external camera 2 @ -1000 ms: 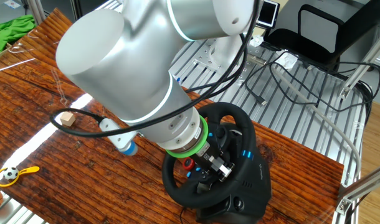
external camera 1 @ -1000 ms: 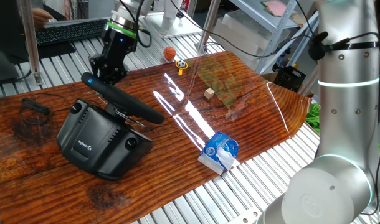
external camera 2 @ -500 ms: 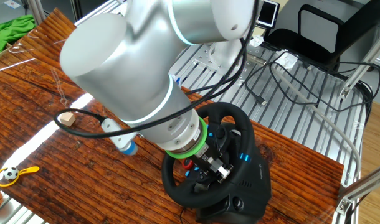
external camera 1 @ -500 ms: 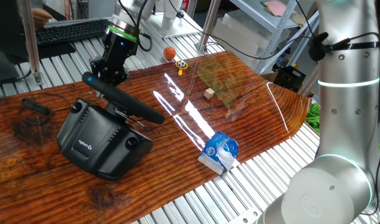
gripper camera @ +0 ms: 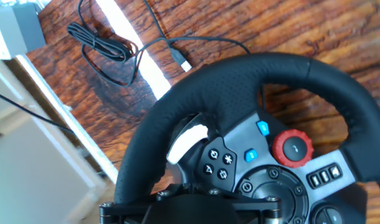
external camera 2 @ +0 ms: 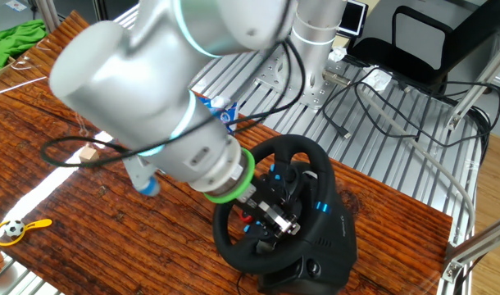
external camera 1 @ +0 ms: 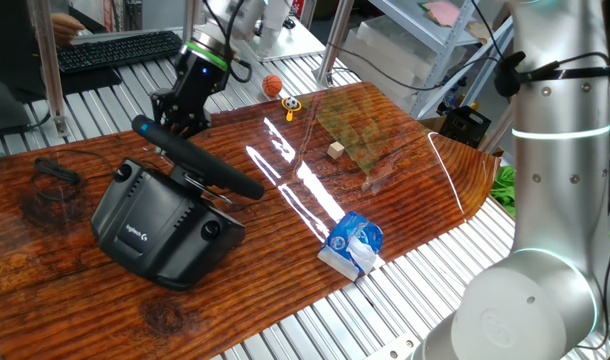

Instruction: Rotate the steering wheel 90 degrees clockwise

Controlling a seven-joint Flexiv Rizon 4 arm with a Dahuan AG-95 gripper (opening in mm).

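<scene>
Steering wheel [external camera 1: 197, 158] near one end of the tabletop [external camera 1: 385, 200], on a bulky matte black base [external camera 1: 160, 225]; thick perforated dark rim tilted back, facing up toward the arm, lying in one fixed view as a long slanted bar. Red knob [gripper camera: 293, 148] and blue lights [gripper camera: 262, 128] on the hub. Fingers [external camera 2: 270, 217] shut narrow at the hub, inside the rim. Glossy reddish wood-grain surface; coiled black cable [gripper camera: 109, 53] beside.

Steering wheel [gripper camera: 252, 81]: matt black perforated leather-like rim, glossy red knob [gripper camera: 292, 148]. Base [external camera 1: 160, 225]: smooth matt black plastic. Table [external camera 1: 415, 180]: glossy, grained wood, strong glare. Arm [external camera 1: 550, 150]: smooth satin silver metal-look shell.
</scene>
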